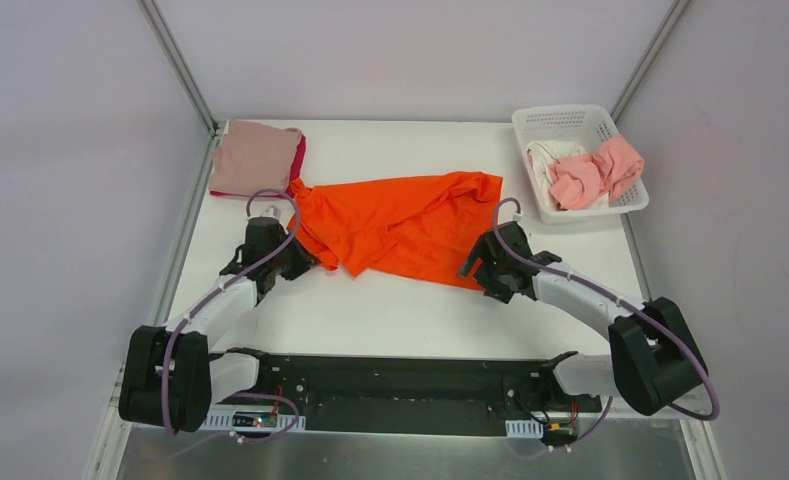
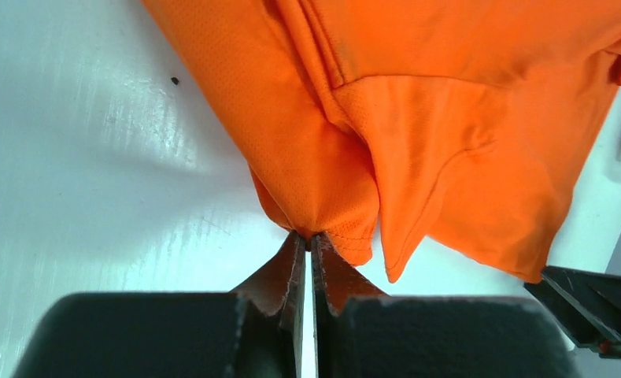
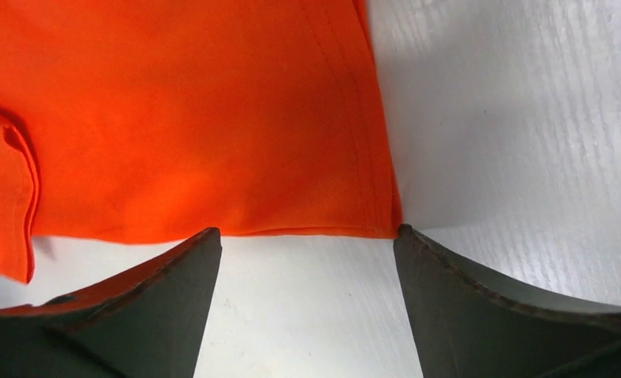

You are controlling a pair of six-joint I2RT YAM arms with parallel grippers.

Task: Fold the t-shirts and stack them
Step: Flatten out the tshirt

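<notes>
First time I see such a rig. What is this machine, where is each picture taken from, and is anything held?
Two robot arms stand at the near edge of a white table. One picture looks down from above; the other two come from cameras on each wrist. An orange t-shirt lies mid-table, folded pink and crimson shirts sit far left, and a white basket far right holds more. The left gripper is shut on the orange t-shirt's edge; the right gripper is open at its hem, holding nothing.

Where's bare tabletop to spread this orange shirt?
Free: the white table strip between the bright orange cloth t-shirt and the arm bases; the back strip between the folded dusty pink shirt and white plastic lattice basket. Back corners are crowded.
</notes>
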